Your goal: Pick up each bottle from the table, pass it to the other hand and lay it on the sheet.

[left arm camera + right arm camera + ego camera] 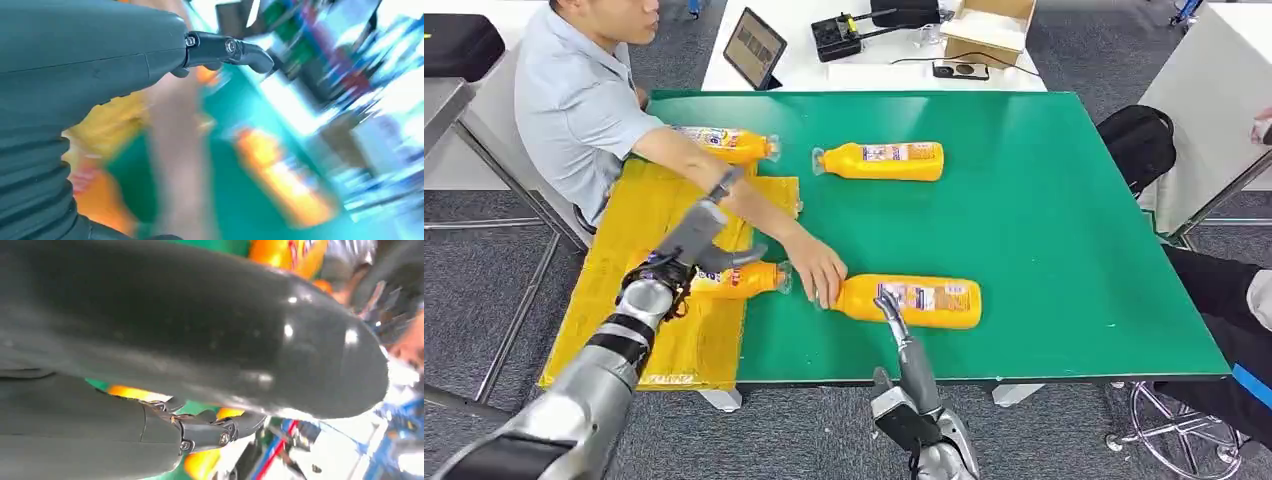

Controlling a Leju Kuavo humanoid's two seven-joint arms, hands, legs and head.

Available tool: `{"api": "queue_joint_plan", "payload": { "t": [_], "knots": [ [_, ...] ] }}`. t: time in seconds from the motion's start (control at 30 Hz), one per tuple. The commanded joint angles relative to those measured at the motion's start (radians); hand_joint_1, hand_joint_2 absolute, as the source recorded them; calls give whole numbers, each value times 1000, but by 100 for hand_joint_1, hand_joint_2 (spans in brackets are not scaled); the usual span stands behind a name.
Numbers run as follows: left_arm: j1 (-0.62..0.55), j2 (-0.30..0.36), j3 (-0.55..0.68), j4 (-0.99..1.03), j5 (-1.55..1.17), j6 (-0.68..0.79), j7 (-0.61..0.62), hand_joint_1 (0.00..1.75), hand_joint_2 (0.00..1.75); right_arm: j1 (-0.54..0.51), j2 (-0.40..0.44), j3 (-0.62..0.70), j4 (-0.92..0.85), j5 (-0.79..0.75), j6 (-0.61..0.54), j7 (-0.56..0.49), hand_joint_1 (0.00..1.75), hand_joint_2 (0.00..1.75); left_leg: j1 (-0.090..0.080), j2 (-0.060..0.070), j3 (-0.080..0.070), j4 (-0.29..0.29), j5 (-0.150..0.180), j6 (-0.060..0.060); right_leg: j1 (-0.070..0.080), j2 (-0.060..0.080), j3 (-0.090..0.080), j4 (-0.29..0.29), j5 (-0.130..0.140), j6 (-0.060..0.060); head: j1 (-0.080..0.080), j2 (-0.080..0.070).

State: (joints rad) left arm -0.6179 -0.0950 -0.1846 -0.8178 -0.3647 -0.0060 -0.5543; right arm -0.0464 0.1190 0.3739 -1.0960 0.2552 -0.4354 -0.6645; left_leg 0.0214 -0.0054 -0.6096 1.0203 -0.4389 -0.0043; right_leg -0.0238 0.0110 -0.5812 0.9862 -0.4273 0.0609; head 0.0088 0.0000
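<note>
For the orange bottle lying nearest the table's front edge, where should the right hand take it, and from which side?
Grip the orange bottle across its wide labelled body, coming from the front edge, where the right hand already is. It lies on its side, neck toward the yellow sheet, and a person's hand covers the neck, so that end is blocked.

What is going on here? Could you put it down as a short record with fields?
Table: green table
Sheet: yellow sheet at the table's left
Bottles: four orange ones, all lying down
Left hand: over the bottle at the sheet's edge; grip unclear
Right hand: near front bottle, holding nothing
Person's hand: on the front bottle's cap end
</note>
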Motion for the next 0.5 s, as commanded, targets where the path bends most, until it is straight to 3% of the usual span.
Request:
{"api": "queue_joint_plan", "payload": {
  "t": [0.03,0.07,0.1,0.13,0.23,0.33,0.5],
  "knots": [
    [286,-32,45,-613,217,269,29,0,175,44,-21,-45,-119,187,-263,-1,0,175,-1,2,1,-1,-1,1,0,1,0,0,0,-2,0,0],
    [328,-33,50,-668,248,289,41,0,175,68,-5,-118,-163,344,-263,39,0,175,0,3,3,-1,-2,1,0,1,2,0,-1,-3,0,0],
    [375,-34,51,-719,269,311,48,0,175,90,8,-167,-215,377,-263,53,0,175,0,4,4,-1,-3,2,1,2,3,-1,-1,-4,0,0],
    [443,-43,52,-773,271,361,65,0,175,119,24,-242,-274,519,-263,94,0,175,-1,3,3,-1,-2,1,0,1,2,0,-1,-3,0,0],
    [613,-59,42,-884,187,475,24,0,175,133,-41,-253,-299,668,-257,308,0,175,-1,4,6,-2,-3,2,0,2,4,-1,-2,-3,0,0],
    [706,-57,21,-950,117,496,16,0,175,90,-85,-285,-233,703,-161,424,0,175,-1,3,5,-1,-3,3,0,2,4,-2,-2,-2,0,0],
    [698,-58,-21,-956,51,489,40,0,175,-51,-106,-346,-21,738,-128,475,0,175,0,2,2,-1,-2,3,0,0,2,-4,0,-3,0,0]
  ]
}}
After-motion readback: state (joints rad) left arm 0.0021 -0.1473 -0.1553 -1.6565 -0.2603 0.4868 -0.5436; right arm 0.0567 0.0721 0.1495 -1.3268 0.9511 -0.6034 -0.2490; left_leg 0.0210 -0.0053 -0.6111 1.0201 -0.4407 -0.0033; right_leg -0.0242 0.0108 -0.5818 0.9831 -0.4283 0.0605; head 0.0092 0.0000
